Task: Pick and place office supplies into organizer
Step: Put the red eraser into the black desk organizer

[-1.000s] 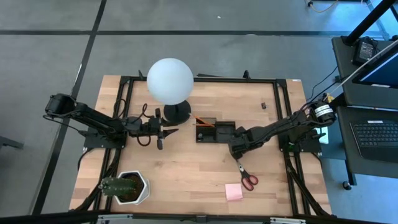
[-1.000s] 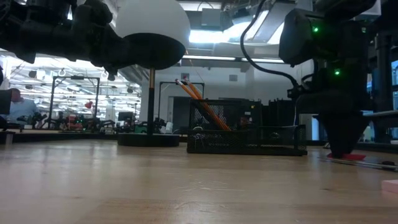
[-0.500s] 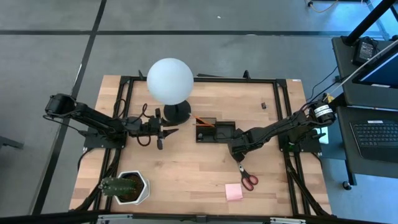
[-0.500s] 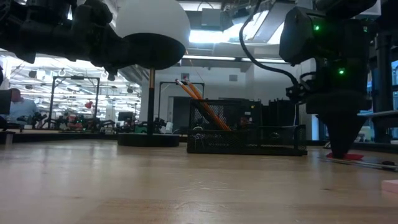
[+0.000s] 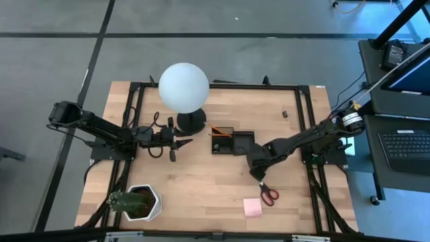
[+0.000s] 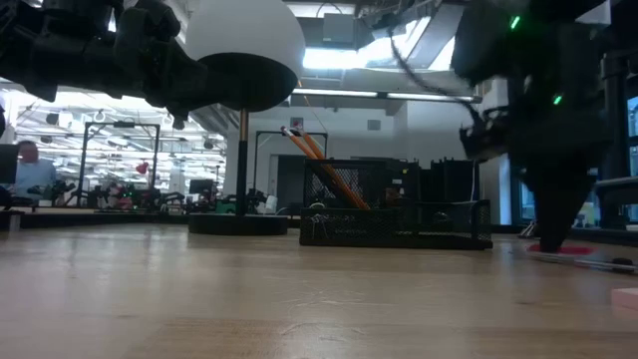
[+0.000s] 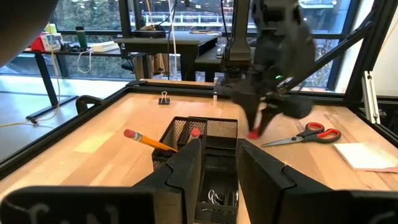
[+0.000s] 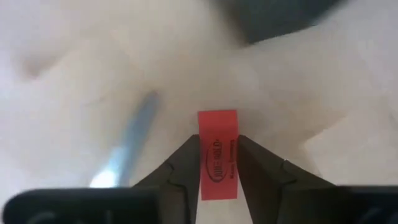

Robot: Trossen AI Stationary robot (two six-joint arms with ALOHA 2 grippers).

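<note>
High view: the left gripper [image 5: 176, 143] waits near the lamp base, jaws slightly parted and empty. Right of it sits the organizer [image 5: 233, 142]. Beyond it, the right gripper [image 5: 256, 173] hangs above the scissors [image 5: 266, 190], jaws clamping the red block [image 8: 217, 154]; lift clear before crossing the rim.

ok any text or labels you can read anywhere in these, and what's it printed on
Red block held between the right gripper's fingers: black print inside an oval, too blurred to read for sure.
Organizer, scissors, sticky-note pad, lamp: no text visible.
Screens and room clutter beyond the table: too small to read.
</note>
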